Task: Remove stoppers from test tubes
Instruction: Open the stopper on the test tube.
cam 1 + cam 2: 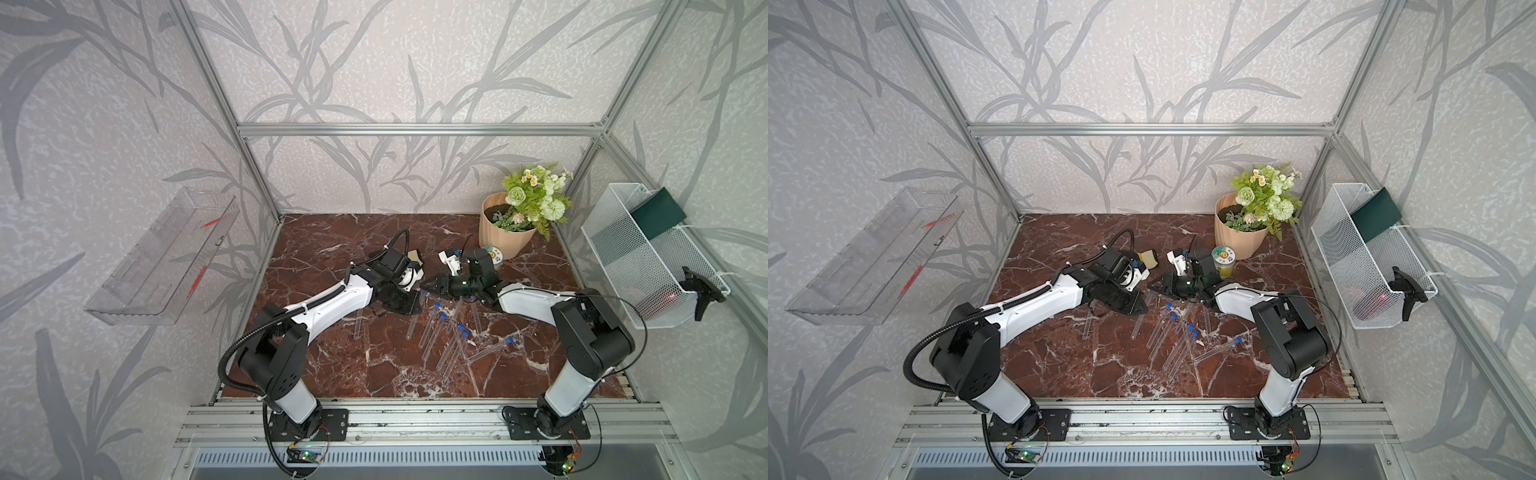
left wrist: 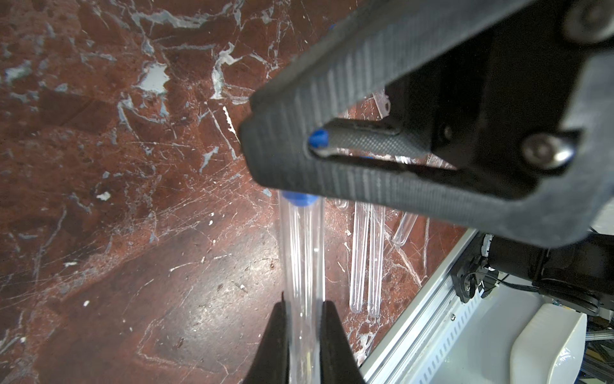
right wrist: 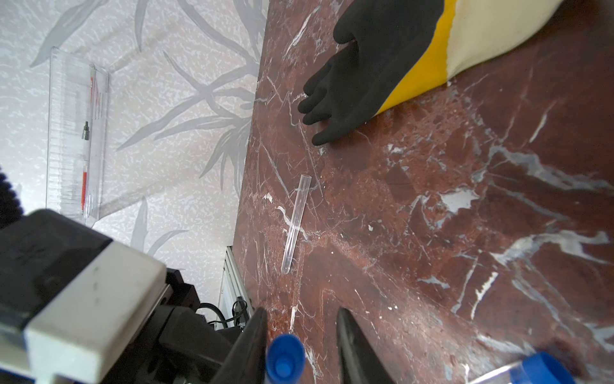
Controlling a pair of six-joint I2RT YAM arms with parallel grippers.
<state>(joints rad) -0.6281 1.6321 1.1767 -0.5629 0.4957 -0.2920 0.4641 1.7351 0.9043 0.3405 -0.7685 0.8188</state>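
Work sits in front of the flower pot, off toward my left arm's side of it, where my two claws meet low over the marble surface. My left claw is closed tight on one test tube, both fingers pinching its clear wall partway along, so the capped end juts toward my right claw. That right claw stands partly open astride the tube's blue stopper. In the right wrist view one finger lies close against the cap and a clear gap shows between the cap and the other finger, so it has hold of nothing. The stopper is seated in the tube's mouth. Farther from the pot, toward the front rail, several more test tubes lie flat on the surface, some side by side and some fanned, each with its blue-capped end pointing back toward the pot. One open-mouthed tube lies apart from them, beyond my left claw as seen from the pot. A black and yellow glove lies about level with the pot's foot, past my left wrist. A small jar with a multicoloured patterned lid stands just beside the pot.
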